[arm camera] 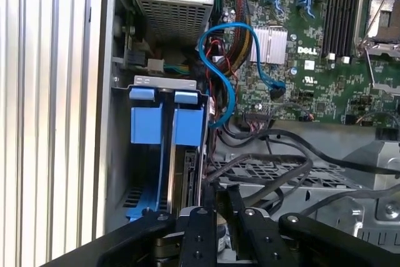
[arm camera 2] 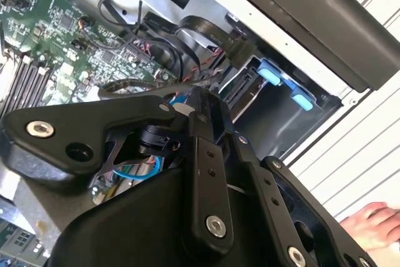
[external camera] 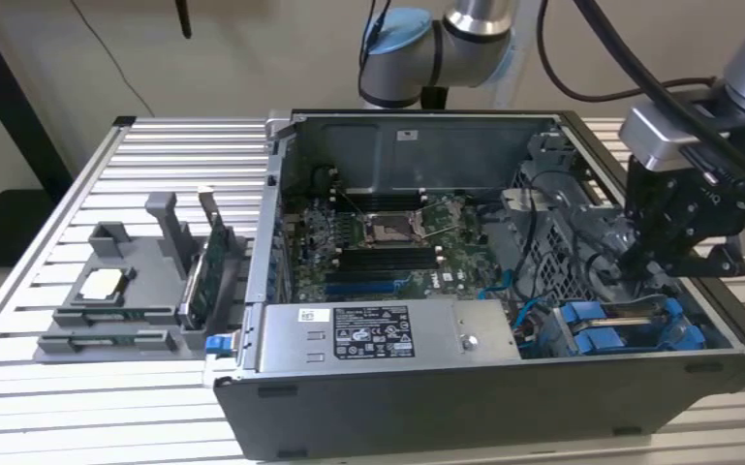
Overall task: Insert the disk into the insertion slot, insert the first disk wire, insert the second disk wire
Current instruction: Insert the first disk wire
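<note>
The disk (arm camera: 187,176) sits edge-on in its blue carrier (arm camera: 187,124) inside the insertion slot (arm camera: 162,81), the grey drive bay at the case's front corner. In the exterior view the blue carriers (external camera: 618,325) show in the bay at the view's right. My gripper (external camera: 657,266) hangs just above and behind that bay, among the black wires. In the first wrist view the gripper (arm camera: 225,217) is shut on a black disk wire end (arm camera: 232,199) beside the disk's rear edge. The second wrist view has the gripper (arm camera 2: 197,114) close to the bay's blue tabs (arm camera 2: 275,76).
A grey power-supply box (external camera: 386,334) lies along the case front, the motherboard (external camera: 386,242) behind it. A blue wire (arm camera: 225,48) loops over black cables next to the bay. A grey parts holder (external camera: 127,291) stands outside the case. A person's hand (arm camera 2: 375,224) rests on the slatted table.
</note>
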`<state>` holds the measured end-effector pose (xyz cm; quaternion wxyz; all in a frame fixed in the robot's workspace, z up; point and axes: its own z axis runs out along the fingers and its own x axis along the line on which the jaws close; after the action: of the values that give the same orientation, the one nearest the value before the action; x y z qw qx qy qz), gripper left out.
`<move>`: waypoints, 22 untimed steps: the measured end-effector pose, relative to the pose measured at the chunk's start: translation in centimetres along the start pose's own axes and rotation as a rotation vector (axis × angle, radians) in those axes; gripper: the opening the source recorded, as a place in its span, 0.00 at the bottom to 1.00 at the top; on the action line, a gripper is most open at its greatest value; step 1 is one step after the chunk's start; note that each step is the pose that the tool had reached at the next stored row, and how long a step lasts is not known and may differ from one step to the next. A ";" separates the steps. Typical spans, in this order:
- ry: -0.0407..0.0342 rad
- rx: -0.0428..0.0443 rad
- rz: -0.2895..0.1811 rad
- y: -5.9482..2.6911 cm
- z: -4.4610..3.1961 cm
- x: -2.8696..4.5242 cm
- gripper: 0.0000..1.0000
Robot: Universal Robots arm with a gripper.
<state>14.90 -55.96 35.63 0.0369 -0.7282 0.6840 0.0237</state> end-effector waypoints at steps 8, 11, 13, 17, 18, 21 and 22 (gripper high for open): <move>-0.0001 0.0000 0.000 -0.33 0.17 0.22 0.19; -0.0001 -0.0001 0.000 -0.40 0.21 0.44 0.19; -0.0001 -0.0001 0.000 -0.43 0.24 0.60 0.19; 0.0000 -0.0001 0.000 -0.48 0.25 0.85 0.19; 0.0000 -0.0001 0.000 -0.48 0.25 0.85 0.19; -0.0001 -0.0001 0.000 -0.48 0.25 0.87 0.19; -0.0001 -0.0001 0.000 -0.48 0.25 0.88 0.19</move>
<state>15.44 -56.78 35.32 0.0369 -0.7282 0.6840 0.0238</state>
